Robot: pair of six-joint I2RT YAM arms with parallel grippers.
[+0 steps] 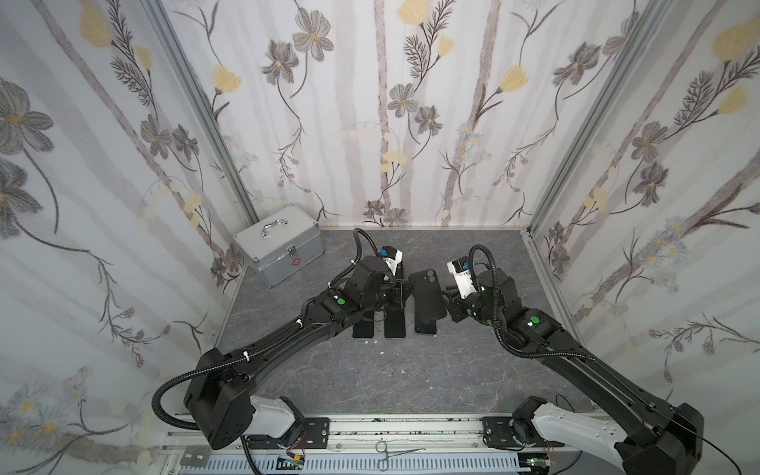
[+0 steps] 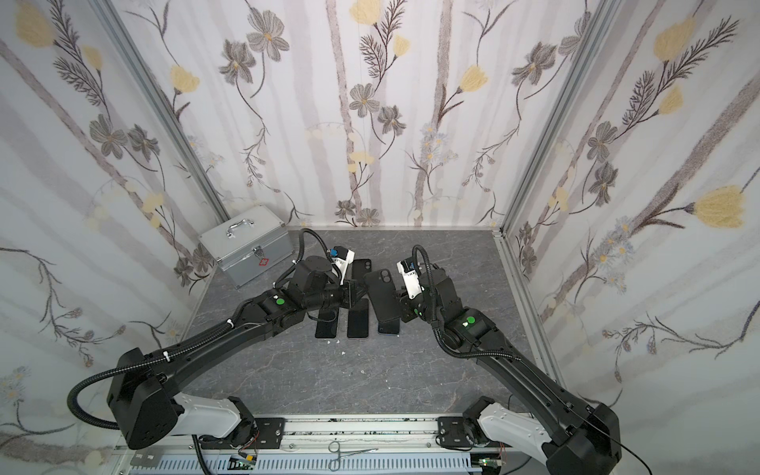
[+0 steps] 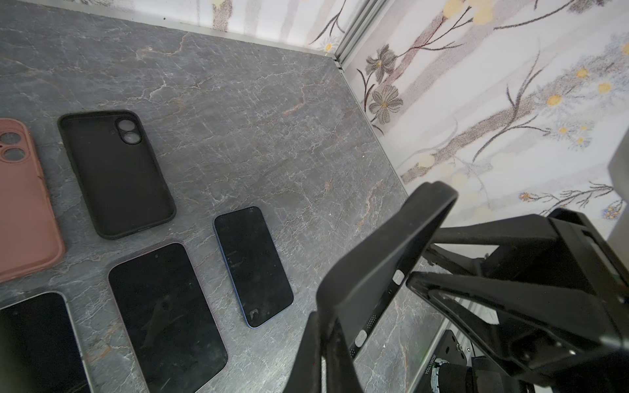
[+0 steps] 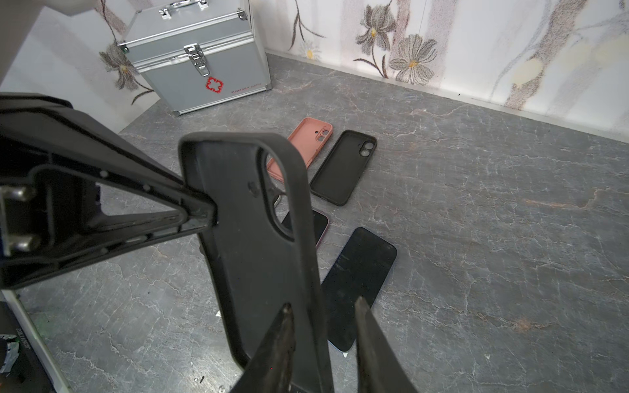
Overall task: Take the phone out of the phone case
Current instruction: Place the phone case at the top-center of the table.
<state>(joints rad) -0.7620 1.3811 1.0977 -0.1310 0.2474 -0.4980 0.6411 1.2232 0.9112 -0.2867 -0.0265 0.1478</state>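
Case [image 4: 258,255] shows a see-through camera hole in the right wrist view; top views give only its back. Blue phone [image 4: 357,289] lies beneath, centre frame. Left gripper [image 3: 323,340] pinches the case; right gripper [image 4: 323,303] straddles its rim, gapped. Left arm [image 1: 263,353] and right arm [image 1: 575,362] slant in from lower corners.

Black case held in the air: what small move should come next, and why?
Probably close the right pincer on the black case: its fingers straddle the rim with a gap, the left pincer clamps the other side, and the case looks empty.
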